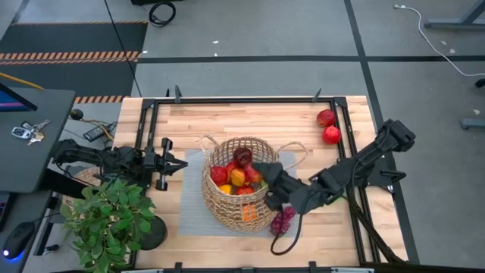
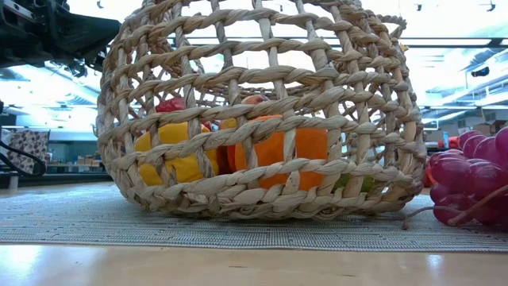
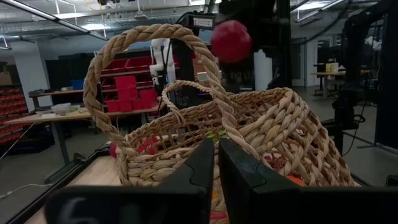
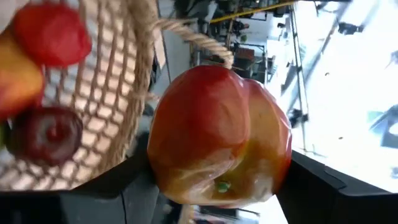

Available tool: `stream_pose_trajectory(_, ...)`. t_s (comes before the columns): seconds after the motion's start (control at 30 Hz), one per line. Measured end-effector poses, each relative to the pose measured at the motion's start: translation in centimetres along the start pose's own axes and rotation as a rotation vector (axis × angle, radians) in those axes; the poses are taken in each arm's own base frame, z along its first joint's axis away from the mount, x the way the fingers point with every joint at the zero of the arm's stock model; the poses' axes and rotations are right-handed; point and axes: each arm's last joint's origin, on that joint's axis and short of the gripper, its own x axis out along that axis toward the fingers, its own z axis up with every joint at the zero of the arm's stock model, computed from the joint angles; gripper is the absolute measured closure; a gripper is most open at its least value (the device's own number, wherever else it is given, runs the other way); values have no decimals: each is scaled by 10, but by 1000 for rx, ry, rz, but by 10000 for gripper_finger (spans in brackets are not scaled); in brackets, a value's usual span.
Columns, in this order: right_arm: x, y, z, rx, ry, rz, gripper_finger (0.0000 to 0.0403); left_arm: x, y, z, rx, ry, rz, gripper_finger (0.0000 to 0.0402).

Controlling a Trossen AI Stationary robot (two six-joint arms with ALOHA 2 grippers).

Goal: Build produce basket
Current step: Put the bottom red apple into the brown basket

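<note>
The tan wicker basket (image 1: 239,186) stands by its base on a grey mat (image 1: 189,205) at mid-table and holds several fruits: red, orange and yellow pieces and a dark red apple (image 1: 242,157). The low view shows the basket (image 2: 262,111) with orange (image 2: 282,147) and yellow (image 2: 171,155) pieces inside. My right gripper (image 1: 259,174) is over the basket's right rim, holding a red-orange pepper (image 4: 217,134). My left gripper (image 1: 180,165) is shut and empty, left of the basket, level with its left handle (image 3: 149,37). Purple grapes (image 1: 282,220) lie beside the basket's near right. My right gripper pinches the pepper between its two fingers (image 4: 124,180), one on each of its opposite sides (image 4: 158,155). The fingers come from the table's right, slanting down. The pepper is lifted clear above the basket's opening; it also shows in the left wrist view (image 3: 231,40).
Two red apples (image 1: 328,126) lie at the table's far right corner. A potted green plant (image 1: 110,216) stands at the near left. The grapes fill the low view's right edge (image 2: 468,179). Bare wood lies behind the basket.
</note>
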Motion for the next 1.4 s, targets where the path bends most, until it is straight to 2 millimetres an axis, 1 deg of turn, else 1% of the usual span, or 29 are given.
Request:
stream_pose_trajectory(0.03,0,3,2,-32,7,2,131,0,0,0,0,0,1,369)
stream_pose_trajectory(0.13,-1,6,5,-51,-1,10,131,0,0,0,0,0,0,366)
stream_pose_trajectory(0.43,-2,3,4,-17,-7,-3,131,0,0,0,0,0,0,373)
stream_pose_trajectory(0.63,-2,2,5,42,-14,-2,131,0,0,0,0,-1,0,366)
stream_pose_trajectory(0.7,-1,2,5,92,-35,7,131,0,0,0,0,0,0,366)
stream_pose_trajectory(0.87,13,-3,-2,384,-221,114,131,0,0,0,0,0,1,373)
stream_pose_trajectory(1.0,35,-8,-18,605,-278,200,131,0,0,0,0,0,0,372)
stream_pose_trajectory(1.13,58,-11,-33,847,-364,331,131,0,0,0,0,-1,0,366)
stream_pose_trajectory(1.23,71,-12,-44,1058,-362,414,131,0,0,0,0,-1,1,366)
stream_pose_trajectory(1.4,89,-13,-63,1494,-232,475,130,0,0,0,0,-1,1,373)
